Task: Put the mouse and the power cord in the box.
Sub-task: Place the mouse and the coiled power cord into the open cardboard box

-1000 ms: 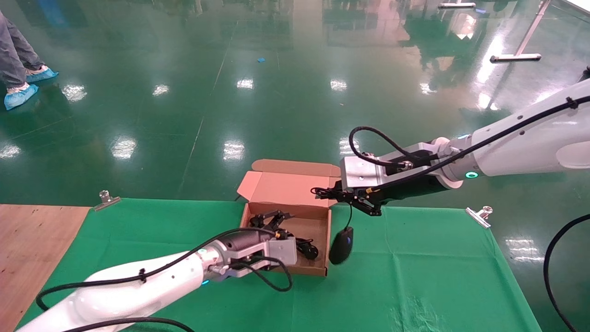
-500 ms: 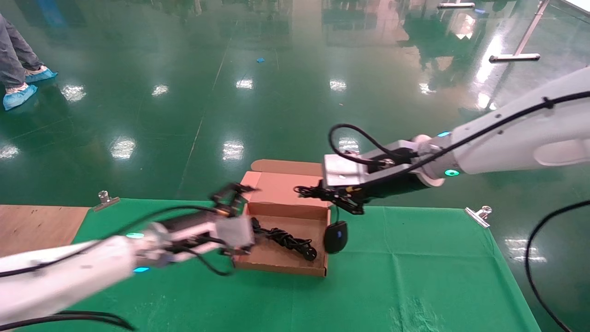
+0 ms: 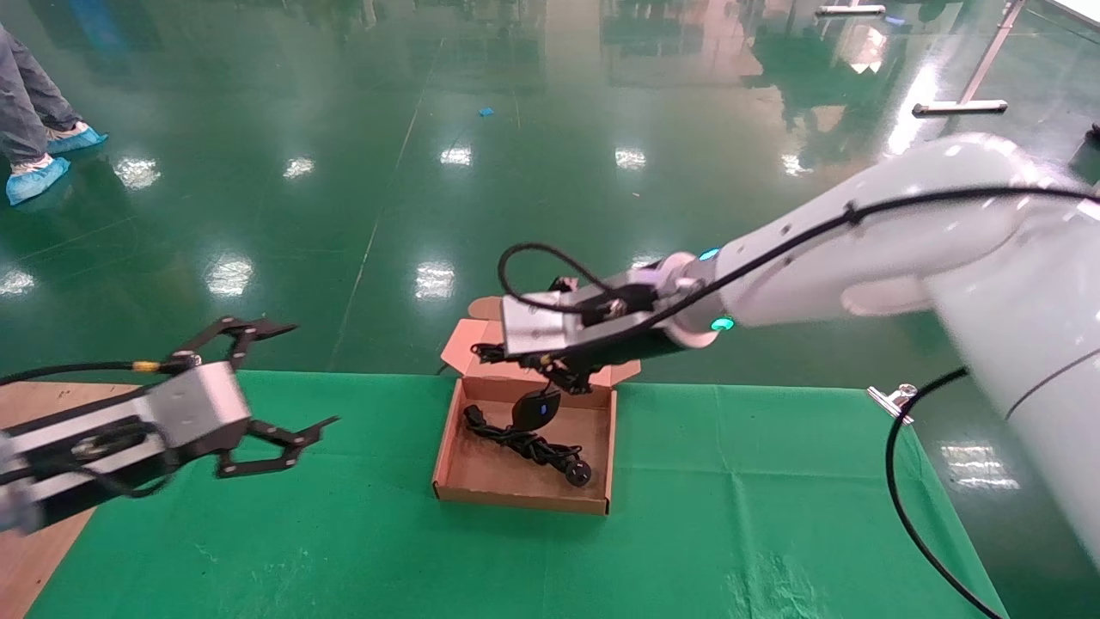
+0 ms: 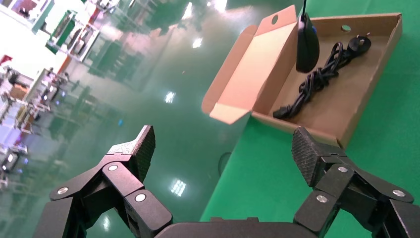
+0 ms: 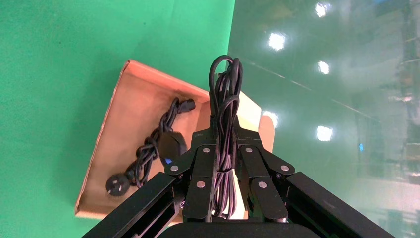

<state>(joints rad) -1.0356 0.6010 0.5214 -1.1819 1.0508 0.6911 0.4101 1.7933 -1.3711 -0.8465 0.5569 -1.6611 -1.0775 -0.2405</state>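
Note:
The brown box lies open on the green cloth, its lid folded back. The bundled black power cord lies inside it, also seen in the left wrist view and the right wrist view. My right gripper hovers over the box's back part, shut on the mouse's coiled cable. The black mouse dangles from that cable, just above the box floor. My left gripper is open and empty, well left of the box.
Green cloth covers the table, held by metal clips at the far edge. Bare wood shows at the left end. Shiny green floor lies beyond, with a person's feet at the far left.
My right arm swung left, carrying the hanging mouse from beside the box's right wall to over its inside. My left arm pulled out of the box and far left, leaving the cord there.

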